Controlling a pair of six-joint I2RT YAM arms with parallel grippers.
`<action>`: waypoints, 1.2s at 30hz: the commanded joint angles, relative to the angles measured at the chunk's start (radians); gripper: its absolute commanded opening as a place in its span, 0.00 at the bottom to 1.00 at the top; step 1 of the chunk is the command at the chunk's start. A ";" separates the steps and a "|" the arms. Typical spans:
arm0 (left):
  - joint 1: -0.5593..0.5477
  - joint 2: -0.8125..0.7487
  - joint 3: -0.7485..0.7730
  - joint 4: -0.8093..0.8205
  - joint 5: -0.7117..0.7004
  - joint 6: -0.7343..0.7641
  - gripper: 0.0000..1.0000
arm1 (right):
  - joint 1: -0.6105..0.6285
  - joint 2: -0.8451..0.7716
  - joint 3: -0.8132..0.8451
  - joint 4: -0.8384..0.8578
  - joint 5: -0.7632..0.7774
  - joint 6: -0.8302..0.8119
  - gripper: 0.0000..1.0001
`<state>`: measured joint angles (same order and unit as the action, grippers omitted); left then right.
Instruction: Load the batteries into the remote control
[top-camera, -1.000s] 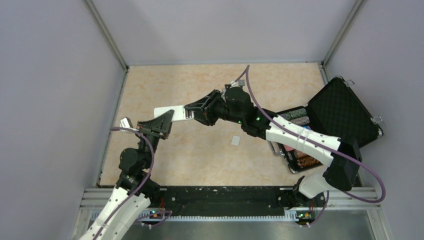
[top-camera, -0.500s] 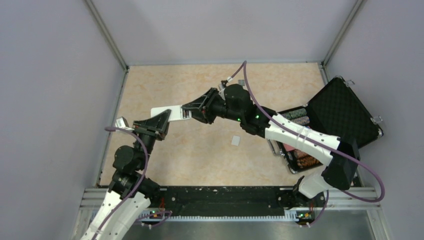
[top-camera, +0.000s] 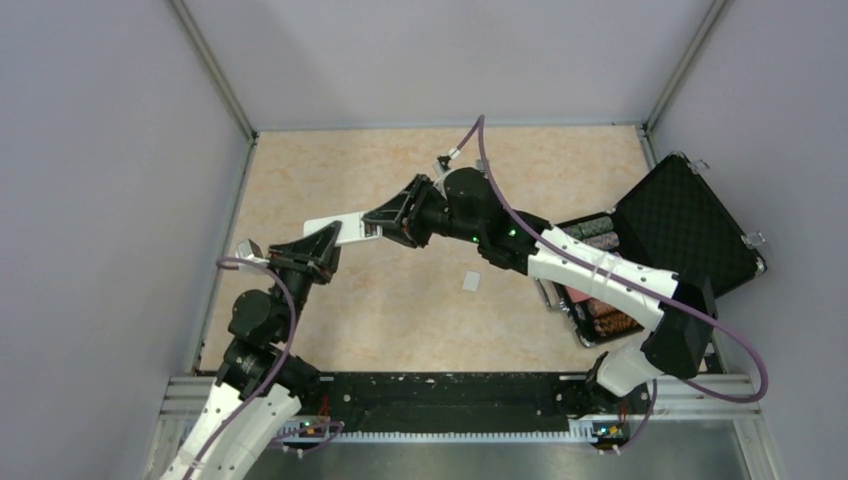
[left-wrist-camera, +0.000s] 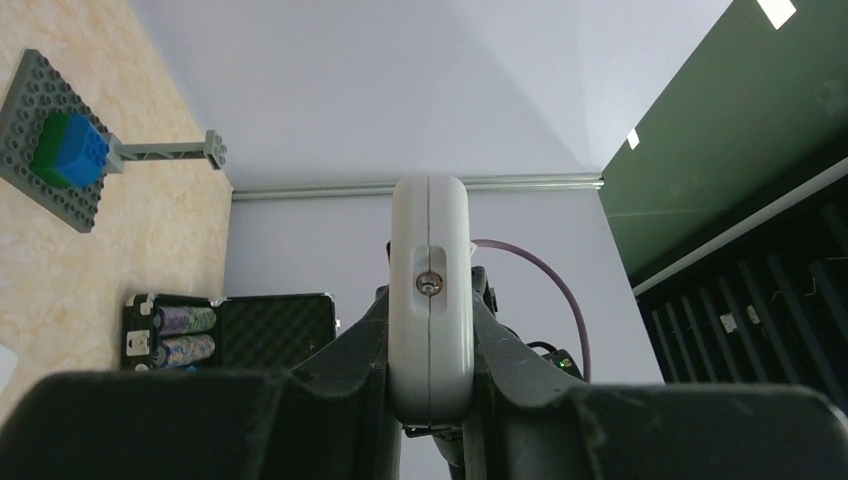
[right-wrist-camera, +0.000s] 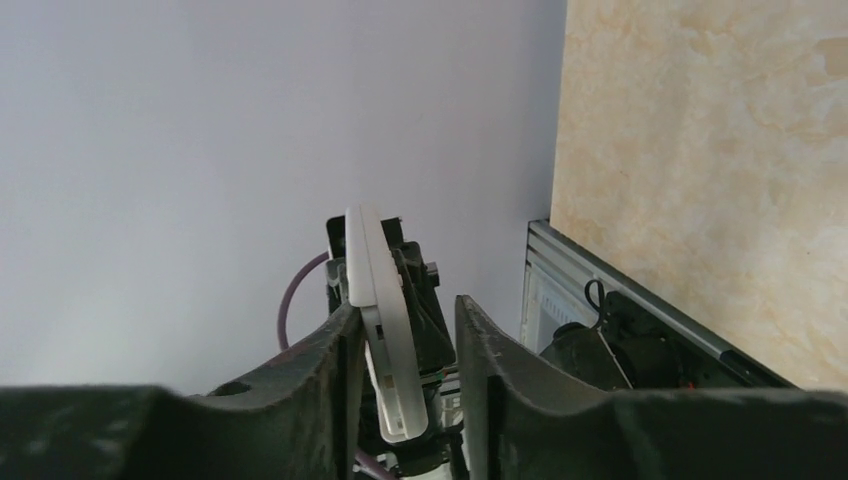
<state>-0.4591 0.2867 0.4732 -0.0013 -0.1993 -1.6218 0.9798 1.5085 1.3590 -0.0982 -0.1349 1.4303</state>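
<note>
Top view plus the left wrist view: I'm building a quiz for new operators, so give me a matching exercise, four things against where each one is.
Things:
1. remote control
2. black case
3. small white piece
4. grey plate

Places:
A. lying flat near the middle of the table
B. open, at the table's right edge
C. clamped in the left gripper
D. on the table, carrying a blue block

Pairs: 1-C, 2-B, 3-A, 4-D
</note>
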 joint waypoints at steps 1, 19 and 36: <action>-0.001 -0.036 0.098 0.157 -0.039 -0.029 0.00 | 0.025 -0.015 -0.030 -0.117 0.000 -0.090 0.41; 0.000 -0.178 0.080 -0.207 0.038 0.430 0.00 | -0.100 -0.251 -0.164 0.025 -0.110 -0.179 0.79; 0.000 -0.171 0.050 -0.335 0.090 0.471 0.00 | -0.164 -0.116 -0.231 -0.552 0.378 -0.942 0.71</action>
<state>-0.4591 0.1177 0.5228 -0.3447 -0.1299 -1.1748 0.8219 1.3178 1.1187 -0.6155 0.1871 0.7769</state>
